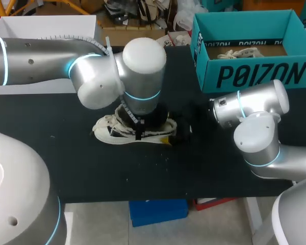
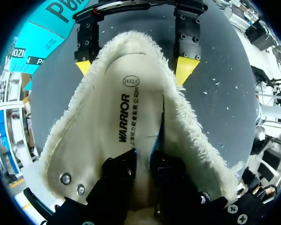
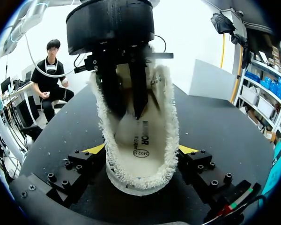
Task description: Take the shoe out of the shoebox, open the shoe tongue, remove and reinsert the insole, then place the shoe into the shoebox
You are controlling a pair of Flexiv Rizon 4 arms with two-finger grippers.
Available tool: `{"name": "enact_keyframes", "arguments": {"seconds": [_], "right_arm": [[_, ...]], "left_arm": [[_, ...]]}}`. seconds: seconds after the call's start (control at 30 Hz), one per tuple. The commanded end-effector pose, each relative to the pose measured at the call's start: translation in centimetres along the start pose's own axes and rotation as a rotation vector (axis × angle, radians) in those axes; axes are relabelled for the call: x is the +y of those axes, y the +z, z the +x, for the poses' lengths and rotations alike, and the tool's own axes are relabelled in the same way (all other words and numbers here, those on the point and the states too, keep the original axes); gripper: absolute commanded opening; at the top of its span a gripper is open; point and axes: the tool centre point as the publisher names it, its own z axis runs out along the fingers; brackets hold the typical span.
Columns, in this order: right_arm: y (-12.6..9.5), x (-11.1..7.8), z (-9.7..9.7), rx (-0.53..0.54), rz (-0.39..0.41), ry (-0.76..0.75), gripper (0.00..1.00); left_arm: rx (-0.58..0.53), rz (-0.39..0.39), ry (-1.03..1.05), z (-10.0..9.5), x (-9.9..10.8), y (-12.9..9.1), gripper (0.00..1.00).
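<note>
Left arm (image 1: 143,66) over shoe (image 1: 110,133) — heel rightward

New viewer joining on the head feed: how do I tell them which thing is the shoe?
Start at the black table and its teal shoebox at the far right corner. The shoe lies near the table's middle, under the left arm, the right gripper at its heel. It is white, laced and fleece-lined, and lies on the bare tabletop, unlike the pale thing in the box.

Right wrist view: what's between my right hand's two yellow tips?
The shoe, its fleecy heel end gripped by the right hand; the left wrist view shows it too.
</note>
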Motion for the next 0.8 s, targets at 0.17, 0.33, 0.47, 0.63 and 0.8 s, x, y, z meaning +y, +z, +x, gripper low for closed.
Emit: {"name": "enact_keyframes", "arguments": {"seconds": [0.17, 0.33, 0.47, 0.63, 0.8], "right_arm": [[-0.1, -0.2, -0.1, -0.001, 0.002, 0.002, 0.00], [-0.1, -0.2, -0.1, -0.001, 0.002, 0.002, 0.00], [-0.1, -0.2, -0.1, -0.001, 0.002, 0.002, 0.00], [-0.1, -0.2, -0.1, -0.001, 0.002, 0.002, 0.00], [-0.1, -0.2, -0.1, -0.001, 0.002, 0.002, 0.00]], "left_arm": [[-0.271, -0.020, -0.043, -0.7, 1.9, 0.7, 0.18], [-0.350, 0.018, -0.053, -1.7, 2.1, 0.3, 0.18], [-0.381, 0.069, -0.074, -2.2, 2.1, 0.1, 0.16], [-0.378, 0.110, -0.051, -2.3, 2.1, 0.0, 0.10], [-0.301, 0.181, 0.045, -2.4, 1.6, 0.5, 0.00]]}}
